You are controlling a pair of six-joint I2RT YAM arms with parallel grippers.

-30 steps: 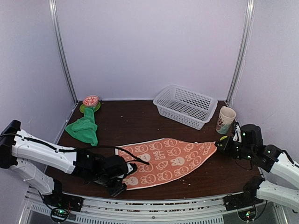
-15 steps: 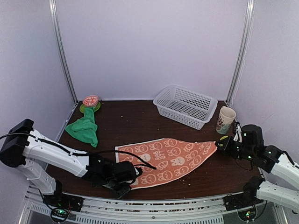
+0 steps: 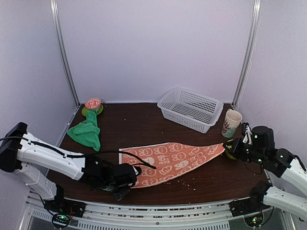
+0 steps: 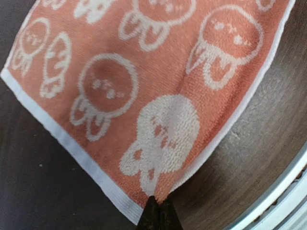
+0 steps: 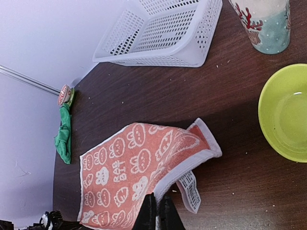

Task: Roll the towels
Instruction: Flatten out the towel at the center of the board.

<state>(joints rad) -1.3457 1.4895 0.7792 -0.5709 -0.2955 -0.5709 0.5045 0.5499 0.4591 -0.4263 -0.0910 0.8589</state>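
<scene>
Pinching bunny towel (image 3: 177,160): left pincer (image 3: 127,181), right pincer (image 3: 227,145)

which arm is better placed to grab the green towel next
Probably left. The green towel lies far left, close beyond the left fingers; the right fingers sit at the far right by the cup. Both pinch bunny towel corners, so left must release first.

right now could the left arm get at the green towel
Probably, but not yet: the left claw is shut on a corner of the bunny towel. Nothing lies between it and the green towel.
</scene>
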